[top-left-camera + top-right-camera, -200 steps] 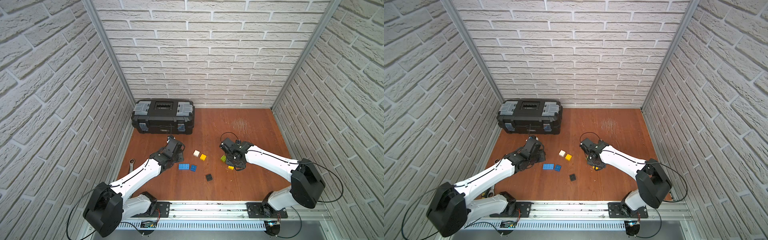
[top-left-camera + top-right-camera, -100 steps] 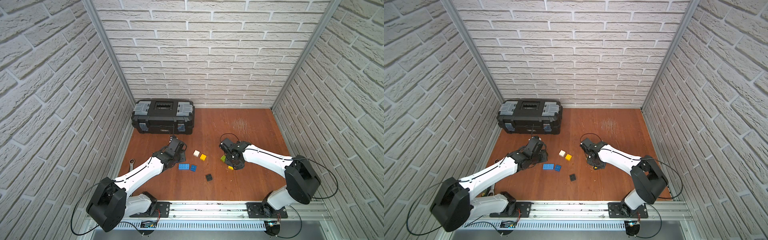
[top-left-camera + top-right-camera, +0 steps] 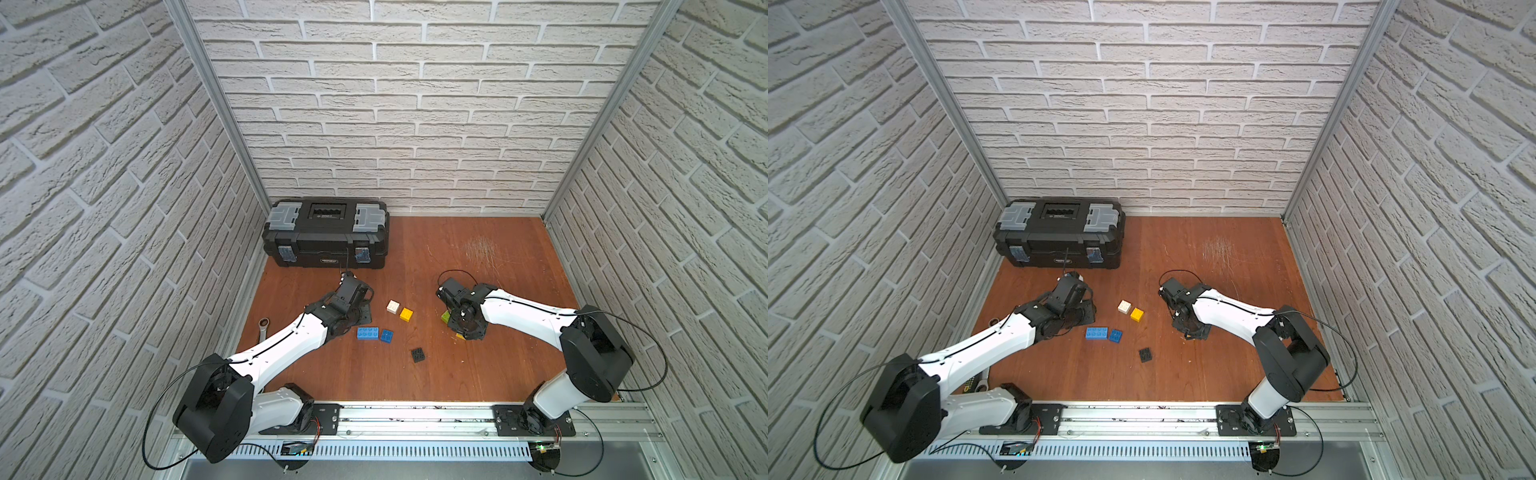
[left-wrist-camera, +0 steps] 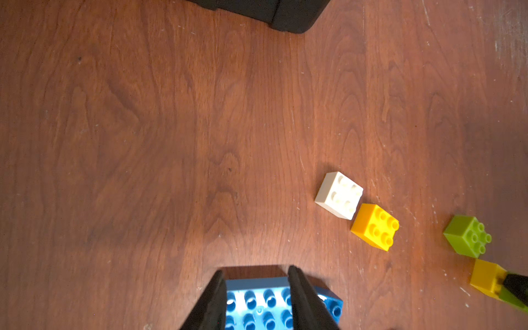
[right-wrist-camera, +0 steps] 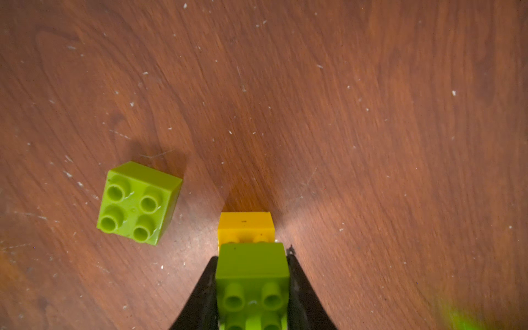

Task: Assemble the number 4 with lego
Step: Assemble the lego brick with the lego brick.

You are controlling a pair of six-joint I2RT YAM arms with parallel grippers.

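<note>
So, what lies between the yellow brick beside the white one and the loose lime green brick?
Nothing: only bare wooden tabletop separates the yellow brick from the loose lime green brick, clearest in the left wrist view.

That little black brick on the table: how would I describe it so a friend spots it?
Start at the big black toolbox against the back wall and come forward across the wooden table. Just beyond the dark-blue brick, toward the front rail, lies the black brick: square, studs up, the only black one, touching nothing.
</note>
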